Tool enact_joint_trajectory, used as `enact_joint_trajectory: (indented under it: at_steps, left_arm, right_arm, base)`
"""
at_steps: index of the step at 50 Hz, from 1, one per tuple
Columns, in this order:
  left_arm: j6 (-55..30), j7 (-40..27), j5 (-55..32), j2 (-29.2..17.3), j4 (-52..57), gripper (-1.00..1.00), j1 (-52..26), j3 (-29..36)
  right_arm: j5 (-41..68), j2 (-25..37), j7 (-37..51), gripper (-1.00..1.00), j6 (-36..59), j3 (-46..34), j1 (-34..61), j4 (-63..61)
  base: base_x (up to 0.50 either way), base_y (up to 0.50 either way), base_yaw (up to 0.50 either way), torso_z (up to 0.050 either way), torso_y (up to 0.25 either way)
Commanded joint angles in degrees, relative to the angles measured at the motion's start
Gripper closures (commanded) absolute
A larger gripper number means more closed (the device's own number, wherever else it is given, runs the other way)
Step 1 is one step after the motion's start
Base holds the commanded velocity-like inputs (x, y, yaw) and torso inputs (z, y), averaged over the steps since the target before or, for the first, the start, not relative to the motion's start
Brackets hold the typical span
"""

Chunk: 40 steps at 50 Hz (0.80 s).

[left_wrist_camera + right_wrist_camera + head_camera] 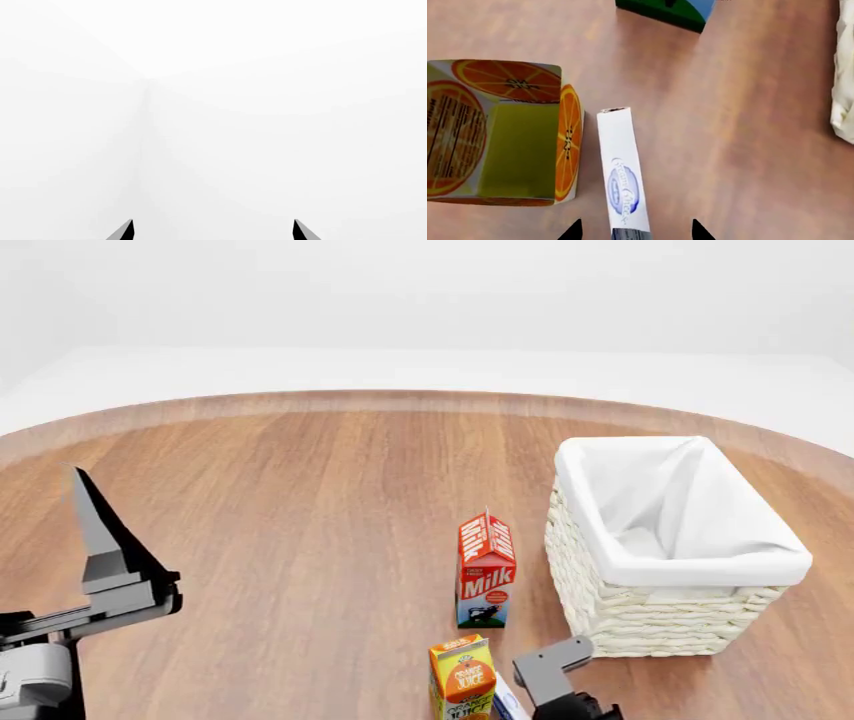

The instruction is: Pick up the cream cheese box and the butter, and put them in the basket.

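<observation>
Because the cream cheese box (622,172) is thin, stiff cardboard and probably light, the right gripper (636,231), jaws open around it, should pinch its narrow sides. It stands near the table's (294,500) front edge, just beside the orange juice carton (500,132). The left gripper (213,231) is open and empty.

- Landmark: basket (667,570), standing on the desk (307,510), right half, head view.
- Milk carton (486,570): upright, left of the basket, near it, not touching.
- Orange juice carton (462,677): upright, left of the basket and nearer the robot than the milk carton.
- Cream cheese box (622,172): on the desk just beside the orange juice carton, on the carton's basket side; narrow gap between them.
- Right pincer (635,231): over the near end of the cream cheese box, one tip on either side, left of the basket.
- Left pincer (100,530): far left of the basket, well apart from all items.
</observation>
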Motion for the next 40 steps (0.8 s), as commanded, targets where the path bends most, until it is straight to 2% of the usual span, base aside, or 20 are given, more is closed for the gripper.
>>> enact_joint_trajectory:
  at_steps: [1, 26, 33, 37, 40]
  left_arm:
    - [0.1, -0.2, -0.1, -0.1, -0.1, -1.00, 0.0, 0.1]
    - [-0.3, -0.5, -0.1, -0.6, 0.2, -1.00, 0.1, 0.4]
    - [-0.6, -0.6, -0.3, -0.7, 0.4, -1.00, 0.0, 0.5]
    - [-0.8, -0.6, -0.5, -0.8, 0.6, -1.00, 0.0, 0.4]
    - [-0.8, -0.7, -0.6, -0.9, 0.8, -1.00, 0.1, 0.3]
  right_arm:
    - [-2.6, 0.1, -0.9, 1.00, -0.6, -2.3, 0.6, -0.8]
    - [-3.3, 0.6, -0.2, 1.00, -0.6, -2.9, 0.8, -2.3]
    - [0.2, 4.2, 4.7, 1.00, 0.4, 0.7, 0.4, -11.7]
    - [7.7, 9.1, 12.0, 1.00, 3.3, 5.8, 1.0, -25.1]
    - [11.9, 10.9, 15.5, 1.00, 4.0, 8.5, 1.3, -29.4]
  base:
    - [0.00, 0.00, 0.00, 0.000, 0.000]
    - [0.00, 0.00, 0.00, 0.000, 0.000]
    - [0.00, 0.00, 0.00, 0.000, 0.000]
    - [0.00, 0.00, 0.00, 0.000, 0.000]
    - [0.00, 0.00, 0.00, 0.000, 0.000]
